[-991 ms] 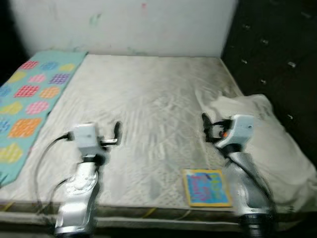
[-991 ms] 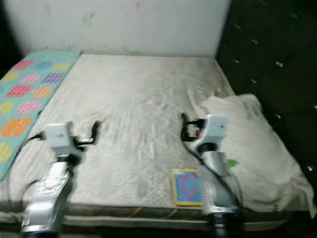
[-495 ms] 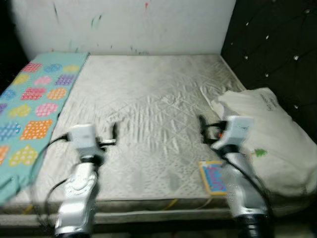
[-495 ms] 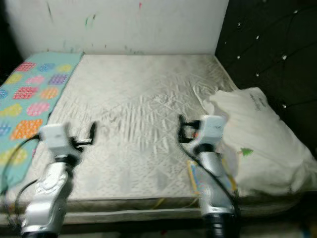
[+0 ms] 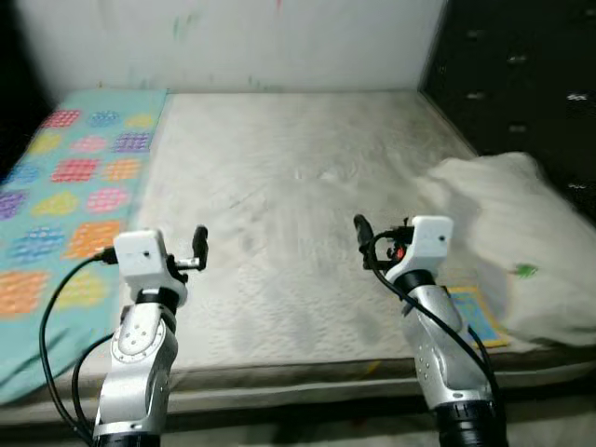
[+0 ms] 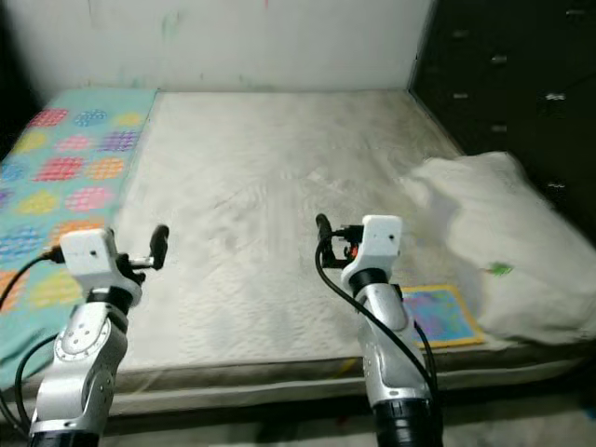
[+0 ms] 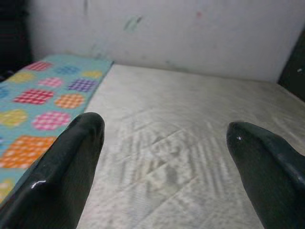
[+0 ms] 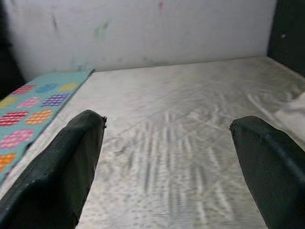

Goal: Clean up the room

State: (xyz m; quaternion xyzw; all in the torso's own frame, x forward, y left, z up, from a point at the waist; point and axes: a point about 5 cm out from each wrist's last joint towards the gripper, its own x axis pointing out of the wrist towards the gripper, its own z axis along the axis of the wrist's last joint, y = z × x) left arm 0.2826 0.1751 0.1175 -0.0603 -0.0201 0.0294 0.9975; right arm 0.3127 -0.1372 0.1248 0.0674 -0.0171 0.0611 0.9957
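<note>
A bare cream quilted mattress lies before me. A teal blanket with coloured patches covers its left side. A white pillow rests at the right edge, and a small colourful book lies flat beside it near the front edge. My left gripper is open and held over the front left of the mattress, holding nothing. My right gripper is also open and empty, hovering over the front middle, left of the book.
A white wall with faint marks runs behind the bed. A black tufted headboard stands along the right side. The mattress's front edge is close below my arms.
The whole view has shifted, so the camera moved: the pillow and book now sit further right in the picture. Both arms keep the same raised pose with open fingers.
</note>
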